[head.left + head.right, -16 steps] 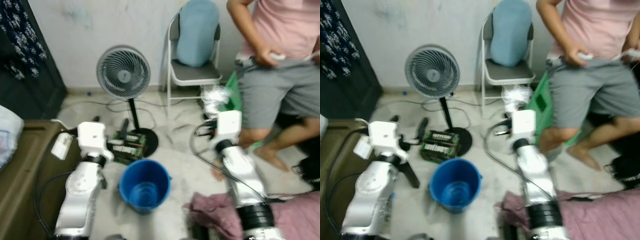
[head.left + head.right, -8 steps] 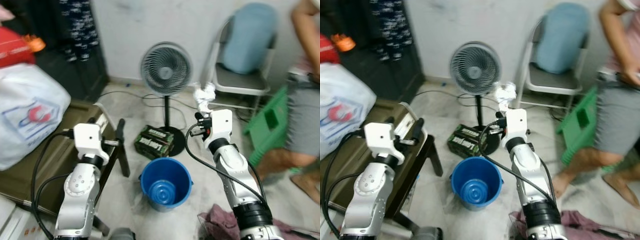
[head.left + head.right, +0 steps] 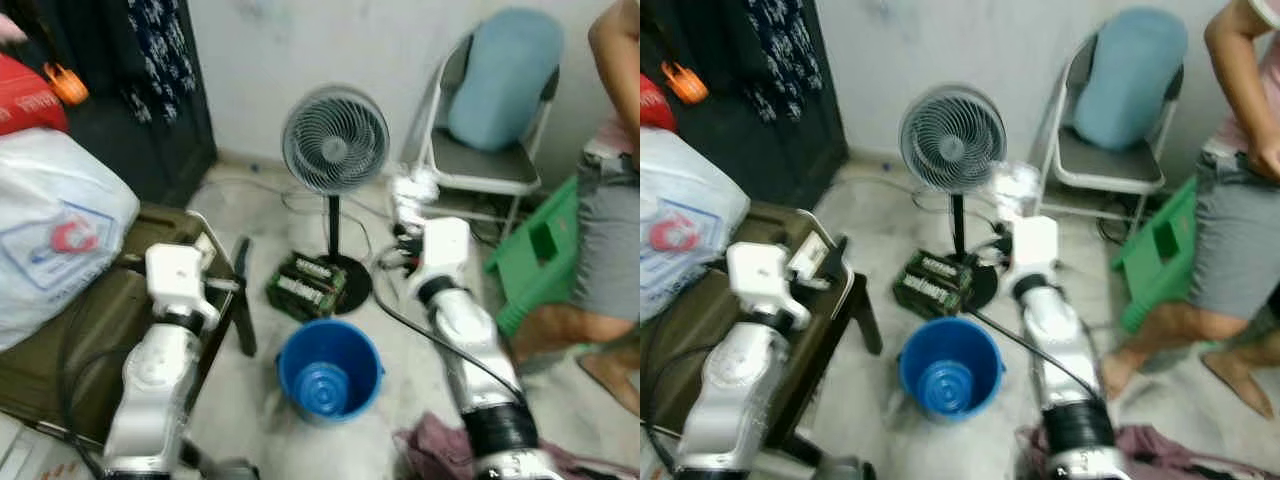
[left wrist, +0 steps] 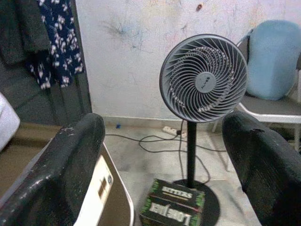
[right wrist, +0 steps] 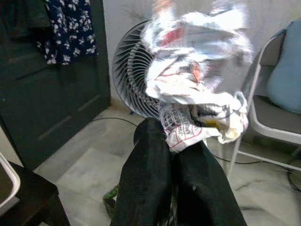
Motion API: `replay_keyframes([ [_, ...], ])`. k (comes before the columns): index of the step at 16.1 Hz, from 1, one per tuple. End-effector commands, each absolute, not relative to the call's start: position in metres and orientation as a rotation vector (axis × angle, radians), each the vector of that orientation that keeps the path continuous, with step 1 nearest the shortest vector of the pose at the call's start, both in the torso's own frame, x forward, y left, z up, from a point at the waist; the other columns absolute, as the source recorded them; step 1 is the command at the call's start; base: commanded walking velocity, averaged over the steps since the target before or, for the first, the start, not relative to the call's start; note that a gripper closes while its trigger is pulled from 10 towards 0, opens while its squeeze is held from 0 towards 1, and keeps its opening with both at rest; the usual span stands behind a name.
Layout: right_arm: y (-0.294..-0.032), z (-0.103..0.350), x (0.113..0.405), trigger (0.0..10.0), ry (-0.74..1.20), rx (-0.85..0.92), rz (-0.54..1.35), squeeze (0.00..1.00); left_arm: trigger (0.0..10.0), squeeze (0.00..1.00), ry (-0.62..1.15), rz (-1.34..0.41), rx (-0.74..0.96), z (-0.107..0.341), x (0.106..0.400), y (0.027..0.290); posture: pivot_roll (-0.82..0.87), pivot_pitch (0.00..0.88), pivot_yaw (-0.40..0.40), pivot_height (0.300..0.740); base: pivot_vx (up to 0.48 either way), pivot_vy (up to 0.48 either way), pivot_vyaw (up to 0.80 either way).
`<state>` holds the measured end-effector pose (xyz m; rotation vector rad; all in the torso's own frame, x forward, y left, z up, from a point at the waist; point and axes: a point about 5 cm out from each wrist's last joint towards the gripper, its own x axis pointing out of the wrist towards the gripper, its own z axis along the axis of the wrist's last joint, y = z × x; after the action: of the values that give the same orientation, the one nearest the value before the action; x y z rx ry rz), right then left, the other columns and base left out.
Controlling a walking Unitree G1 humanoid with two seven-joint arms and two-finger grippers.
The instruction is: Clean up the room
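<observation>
Head views: a blue bucket sits on the pale floor low in the middle, between the two silver arms. Behind it, at 12 o'clock, a green box lies against the base of a standing fan. The right gripper is raised at 1 o'clock from the bucket, holding a crumpled paper wad near the fan's pole. The left gripper hangs at 10 o'clock from the bucket, over the edge of a dark desk that carries a white bag. A folding chair with a blue cushion stands by the wall, a green stool beside it, and a person at the far right.

Left wrist view: the left fingers are spread wide with nothing between them; fan and green box lie ahead.

Right wrist view: the right fingers are pressed together, pinching the wad's lower edge, with the fan behind it.
</observation>
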<state>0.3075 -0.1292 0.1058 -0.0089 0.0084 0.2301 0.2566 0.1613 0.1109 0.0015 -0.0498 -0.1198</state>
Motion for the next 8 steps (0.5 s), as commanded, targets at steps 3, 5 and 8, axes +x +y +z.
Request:
replay_keyframes([
  [3,-0.1376,0.1099,0.3078,10.0,-0.013,-0.031,0.211,0.00,10.0,0.00,-0.055,-0.146,-0.016,0.1124,0.2558,0.1550,-0.03,0.000,-0.041,0.740,0.289,0.000,0.00],
  [5,-0.1379,0.1095,0.3081,10.0,-0.012,-0.032,0.210,0.00,10.0,0.00,-0.052,-0.144,-0.013,0.1117,0.2563,0.1549,-0.02,0.000,-0.042,0.740,0.274,0.000,0.00],
  [8,-0.1343,0.1136,0.3096,10.0,-0.033,-0.025,0.225,0.00,10.0,0.00,-0.047,-0.129,-0.003,0.1114,0.2565,0.1563,-0.02,0.000,-0.045,0.740,0.000,0.000,0.00],
])
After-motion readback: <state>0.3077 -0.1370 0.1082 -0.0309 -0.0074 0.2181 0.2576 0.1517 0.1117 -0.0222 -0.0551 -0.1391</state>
